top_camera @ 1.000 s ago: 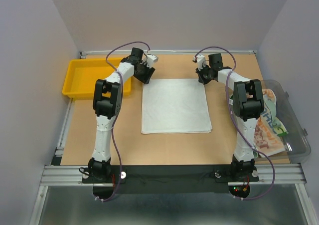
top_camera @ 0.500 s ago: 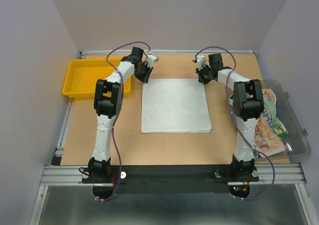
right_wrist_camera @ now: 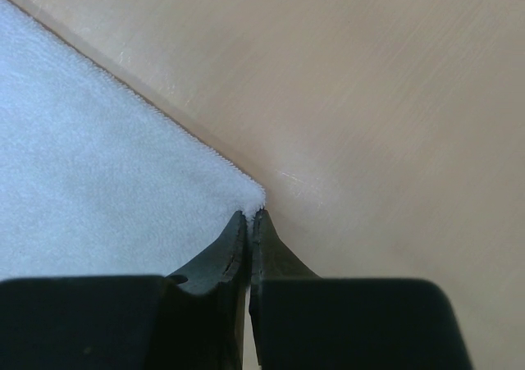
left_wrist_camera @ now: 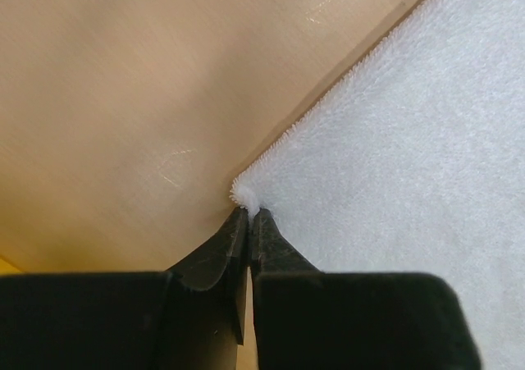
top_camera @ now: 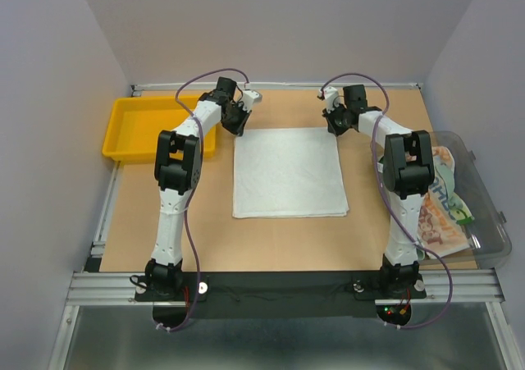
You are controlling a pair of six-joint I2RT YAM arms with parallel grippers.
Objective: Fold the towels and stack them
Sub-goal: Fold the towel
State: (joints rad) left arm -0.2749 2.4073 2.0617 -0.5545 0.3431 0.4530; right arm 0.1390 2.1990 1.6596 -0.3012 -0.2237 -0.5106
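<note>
Left claw (left_wrist_camera: 248, 214), right claw (right_wrist_camera: 248, 216) each clamped on white towel (top_camera: 287, 173) corners (11 and 1 o'clock); thin tuft grips, either may slip on lifting, skewing fold

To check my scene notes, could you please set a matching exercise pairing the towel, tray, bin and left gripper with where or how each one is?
Things:
1. towel
2. tray
3. bin
4. left gripper

Places or states:
A. at the right edge of the table, holding printed cloths
B. shut on the white cloth's far left corner
C. spread out mid-table, white
D. at the far left, yellow

Pairs: 1-C, 2-D, 3-A, 4-B
</note>
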